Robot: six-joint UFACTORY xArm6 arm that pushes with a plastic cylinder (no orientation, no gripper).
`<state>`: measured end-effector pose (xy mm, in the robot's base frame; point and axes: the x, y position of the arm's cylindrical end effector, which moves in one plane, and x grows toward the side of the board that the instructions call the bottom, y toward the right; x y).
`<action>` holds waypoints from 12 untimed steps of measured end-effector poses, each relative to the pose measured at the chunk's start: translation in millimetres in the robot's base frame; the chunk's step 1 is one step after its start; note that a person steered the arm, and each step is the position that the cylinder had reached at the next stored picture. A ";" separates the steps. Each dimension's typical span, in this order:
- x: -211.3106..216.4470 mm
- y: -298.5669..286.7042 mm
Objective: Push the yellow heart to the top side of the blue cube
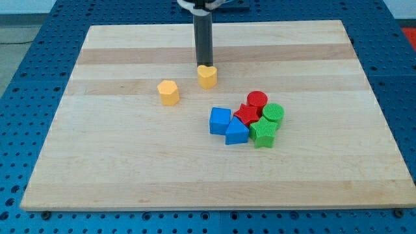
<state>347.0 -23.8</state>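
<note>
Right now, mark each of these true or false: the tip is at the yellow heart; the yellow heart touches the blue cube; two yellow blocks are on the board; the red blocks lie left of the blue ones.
1. My tip is at the yellow heart: true, at its top edge.
2. The yellow heart touches the blue cube: false, bare board lies between them.
3. Two yellow blocks are on the board: true, the heart and a yellow hexagon.
4. The red blocks lie left of the blue ones: false, the red cylinder and red star sit to the view's right of the cube.
</note>
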 end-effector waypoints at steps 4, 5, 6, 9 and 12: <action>56.7 -7.3; 59.6 -21.4; 71.7 -21.3; 82.9 -22.8; 127.2 -43.5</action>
<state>474.2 -67.3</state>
